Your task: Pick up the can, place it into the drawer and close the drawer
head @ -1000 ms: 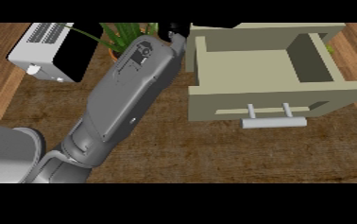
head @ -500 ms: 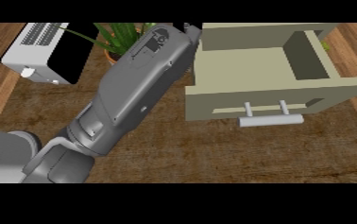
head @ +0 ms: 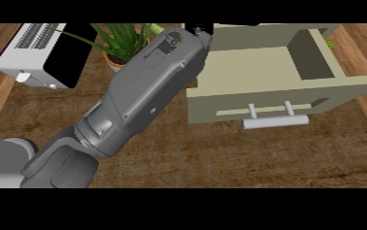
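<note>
The beige drawer [head: 267, 65] stands pulled open at the right, its inside bare, with a pale bar handle [head: 275, 122] on its front. My left forearm [head: 147, 93] runs from the lower left up to the drawer's back left corner. Only a black sliver of my left hand [head: 198, 28] shows at the picture's top edge. No can is visible; whether the hand holds it cannot be told. My right hand does not show.
A white toaster-like appliance [head: 36, 54] sits at the far left of the wooden counter [head: 237, 156]. A potted green plant [head: 122, 42] stands just left of my forearm. A small green object [head: 329, 43] peeks out behind the drawer's right wall.
My left forearm has swung to the right and further away, its wrist end now over the drawer's back left corner. The drawer stays open as before.
</note>
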Controlling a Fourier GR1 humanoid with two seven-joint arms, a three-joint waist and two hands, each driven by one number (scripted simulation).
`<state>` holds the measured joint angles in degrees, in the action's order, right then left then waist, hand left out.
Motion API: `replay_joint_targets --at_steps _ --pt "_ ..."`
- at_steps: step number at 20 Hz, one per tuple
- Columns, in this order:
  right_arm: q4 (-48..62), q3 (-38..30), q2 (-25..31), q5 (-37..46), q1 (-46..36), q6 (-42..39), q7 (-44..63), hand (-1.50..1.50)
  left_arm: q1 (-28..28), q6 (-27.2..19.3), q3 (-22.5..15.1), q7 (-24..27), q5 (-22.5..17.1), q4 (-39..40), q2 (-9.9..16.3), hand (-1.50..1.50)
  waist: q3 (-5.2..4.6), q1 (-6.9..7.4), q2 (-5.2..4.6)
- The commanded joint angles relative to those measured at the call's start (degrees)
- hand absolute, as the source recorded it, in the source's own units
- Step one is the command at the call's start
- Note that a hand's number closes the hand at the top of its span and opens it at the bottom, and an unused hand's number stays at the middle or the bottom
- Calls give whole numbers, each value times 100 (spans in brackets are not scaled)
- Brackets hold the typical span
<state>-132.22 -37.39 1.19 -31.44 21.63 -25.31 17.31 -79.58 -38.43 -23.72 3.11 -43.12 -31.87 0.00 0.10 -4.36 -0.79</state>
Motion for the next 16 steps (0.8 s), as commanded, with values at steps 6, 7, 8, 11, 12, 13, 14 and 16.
replay_joint_targets --at_steps 6,7,8,11,12,13,14,16 --pt "155 -113 274 -62 -246 37 106 -150 -222 -320 -603 144 -503 491 0 -150 3 -80 -40" --pt "219 38 141 151 -240 -53 43 -150 167 -500 -937 279 -629 196 0 -150 5 -131 -43" --pt "28 -34 -32 123 -47 -76 -30 -150 -48 -304 -740 169 -557 434 0 -150 0 18 0" --pt "50 -21 47 -43 -109 -89 33 -150 10 -418 -902 307 -730 535 0 -150 2 -92 -24" --pt "255 75 85 252 -408 12 -24 -150 -60 -589 -996 292 -773 514 0 -150 4 -77 -42" --pt "-134 -78 129 -133 -35 18 256 -150 -100 -470 -873 362 -771 682 0 -150 -1 -97 -22" --pt "154 -107 176 -134 -122 -124 82 -150 8 -698 -1106 281 -864 465 0 -150 4 -109 -16" --pt "-58 23 144 -34 -227 30 214 -150 -199 -613 -859 471 -971 773 0 -150 1 -181 -69"
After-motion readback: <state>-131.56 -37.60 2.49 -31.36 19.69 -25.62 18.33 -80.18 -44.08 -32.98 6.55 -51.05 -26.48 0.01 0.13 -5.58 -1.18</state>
